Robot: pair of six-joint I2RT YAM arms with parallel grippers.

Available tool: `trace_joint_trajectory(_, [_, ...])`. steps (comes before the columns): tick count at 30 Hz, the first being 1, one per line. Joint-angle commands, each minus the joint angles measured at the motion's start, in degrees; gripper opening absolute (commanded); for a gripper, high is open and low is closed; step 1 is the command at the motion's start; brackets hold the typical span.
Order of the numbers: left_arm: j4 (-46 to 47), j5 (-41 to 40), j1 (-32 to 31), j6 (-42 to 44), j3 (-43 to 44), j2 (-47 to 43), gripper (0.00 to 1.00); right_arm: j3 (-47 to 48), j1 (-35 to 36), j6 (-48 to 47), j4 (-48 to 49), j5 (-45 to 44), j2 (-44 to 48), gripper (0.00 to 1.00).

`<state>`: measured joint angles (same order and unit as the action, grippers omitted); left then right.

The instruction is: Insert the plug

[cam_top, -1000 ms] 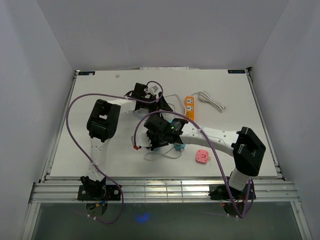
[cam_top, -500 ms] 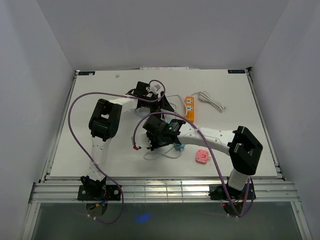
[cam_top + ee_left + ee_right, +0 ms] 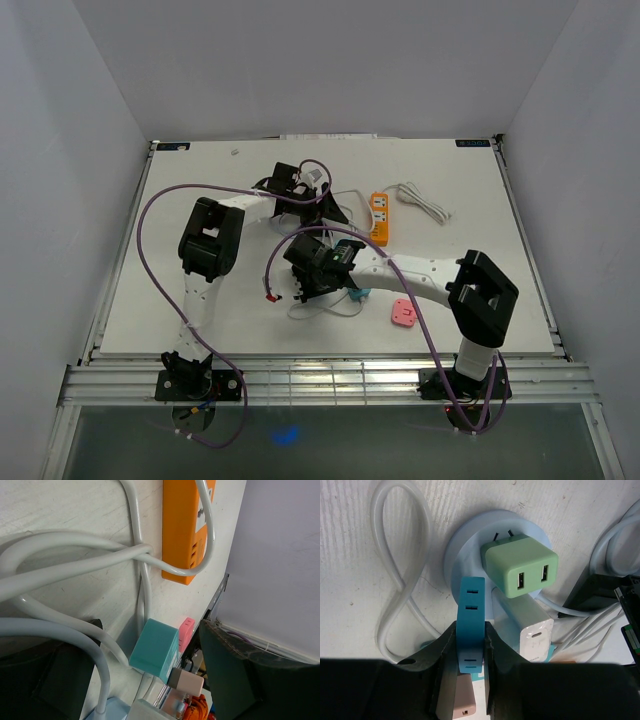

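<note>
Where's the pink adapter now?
In the top view, the pink adapter lies on the table near its front edge, right of the teal adapter and just in front of the right arm.

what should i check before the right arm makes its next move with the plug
1. Right gripper shut on the blue plug: ok.
2. Blue plug sits over the round hub: ok.
3. Plug's prongs lined up with a free socket: cannot tell, the prongs are hidden.
4. Green charger seated in the hub: ok, no prongs show.
5. White cable loop lies beside the hub, not across it: ok.
6. Left gripper open, not on the plug: ok.
</note>
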<state>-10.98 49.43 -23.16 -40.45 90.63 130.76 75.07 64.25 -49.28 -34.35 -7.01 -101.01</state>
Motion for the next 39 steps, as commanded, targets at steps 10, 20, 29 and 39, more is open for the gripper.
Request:
trace_joint_trajectory(10, [-2.8,-0.2,-2.1,2.7,2.6,3.3,0.9,3.3,0.1,-1.4,-3.1,-1.1,-4.7,0.08])
trace_joint_trajectory(20, [0.3,2.9,-2.6,3.0,-0.8,4.0,0.9,9.6,0.1,-3.6,-8.3,-1.3,-9.2,0.08])
trace_joint_trajectory(29, [4.5,6.8,-2.6,2.0,-4.4,4.2,0.89,15.4,0.8,-7.6,-13.9,2.0,-12.9,0.08])
trace_joint_trajectory(39, [18.8,12.7,-1.4,-5.6,-12.9,4.9,0.89,18.5,1.9,-9.1,-18.3,2.6,-16.1,0.08])
